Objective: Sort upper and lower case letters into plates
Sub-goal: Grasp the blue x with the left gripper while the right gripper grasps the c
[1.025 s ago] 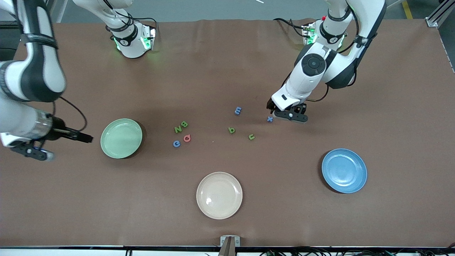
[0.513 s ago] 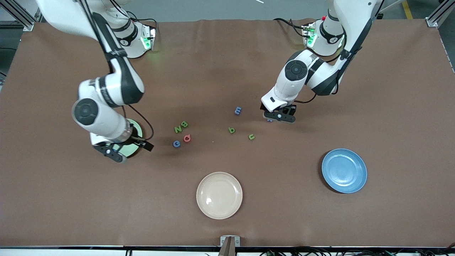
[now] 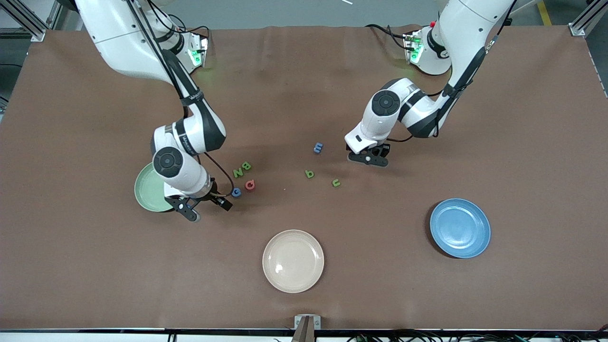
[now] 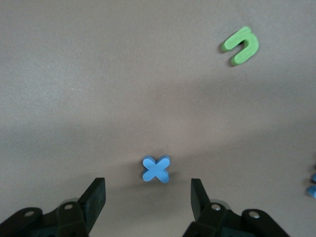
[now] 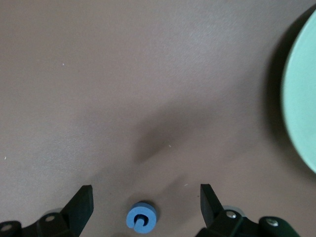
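My left gripper (image 4: 148, 197) hangs low over the table with its fingers apart, the blue x (image 4: 156, 169) lying flat between them and untouched; the green u (image 4: 241, 45) sits at about one o'clock in that wrist view. My right gripper (image 5: 146, 202) is likewise spread, straddling the blue c (image 5: 142, 217), with the pale green plate (image 5: 301, 108) at three o'clock.

These letters look light, thin and slightly soft, probably foam, so I would pinch each across its flat edges, low against the table, and gently, since such a piece could skid or pop out.

From the front, the blue plate (image 3: 460, 228) lies at five o'clock from the left gripper. A second ago my right arm was out at the table's end, away from the green plate; it has swung in over the c. The left gripper has slid onto the x and narrowed somewhat.
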### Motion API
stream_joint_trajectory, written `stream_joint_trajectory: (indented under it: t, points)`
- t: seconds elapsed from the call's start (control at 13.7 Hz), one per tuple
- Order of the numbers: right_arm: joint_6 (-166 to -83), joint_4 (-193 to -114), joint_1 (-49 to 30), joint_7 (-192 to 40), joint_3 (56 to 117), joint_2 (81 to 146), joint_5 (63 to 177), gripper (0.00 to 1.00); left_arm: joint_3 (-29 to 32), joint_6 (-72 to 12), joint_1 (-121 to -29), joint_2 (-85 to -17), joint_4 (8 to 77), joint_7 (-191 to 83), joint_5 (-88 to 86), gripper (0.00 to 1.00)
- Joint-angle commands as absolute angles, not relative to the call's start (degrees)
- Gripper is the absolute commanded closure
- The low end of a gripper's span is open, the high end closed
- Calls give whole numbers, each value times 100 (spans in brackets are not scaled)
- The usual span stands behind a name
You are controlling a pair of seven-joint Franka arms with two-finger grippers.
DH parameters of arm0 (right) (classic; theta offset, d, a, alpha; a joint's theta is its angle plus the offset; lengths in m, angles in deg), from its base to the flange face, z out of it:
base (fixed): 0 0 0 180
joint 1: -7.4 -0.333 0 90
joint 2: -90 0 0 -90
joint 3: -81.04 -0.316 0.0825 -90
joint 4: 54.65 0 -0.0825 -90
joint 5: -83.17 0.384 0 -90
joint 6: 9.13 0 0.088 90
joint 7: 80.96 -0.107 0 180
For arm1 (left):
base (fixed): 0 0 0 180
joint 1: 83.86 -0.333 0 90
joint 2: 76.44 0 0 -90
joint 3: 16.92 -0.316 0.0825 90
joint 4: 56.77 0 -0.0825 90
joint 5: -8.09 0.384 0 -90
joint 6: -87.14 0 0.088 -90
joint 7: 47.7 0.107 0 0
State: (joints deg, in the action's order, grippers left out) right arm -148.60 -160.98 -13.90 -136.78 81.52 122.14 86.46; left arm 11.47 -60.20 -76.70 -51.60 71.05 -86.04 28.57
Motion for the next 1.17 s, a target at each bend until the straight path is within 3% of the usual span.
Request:
stream_joint_trajectory:
  t: [0.0,0.66,0.95,1.1]
  points:
    - [-15264,-16424,-1536,-13948,8201,12173,8660,6,1156,-6095,-7674,-5016,7023,-8742,3015,26]
    - [-15397,-16434,-1906,-14318,8209,12445,8660,16,1112,-6201,-7700,-4796,6900,-8751,3015,35]
    - [-15379,-16434,-1923,-14362,8209,12489,8660,30,1112,-6201,-7700,-4778,6900,-8760,3015,38]
    - [-15371,-16434,-1923,-14362,8209,12489,8660,42,1112,-6201,-7709,-4778,6900,-8769,3015,40]
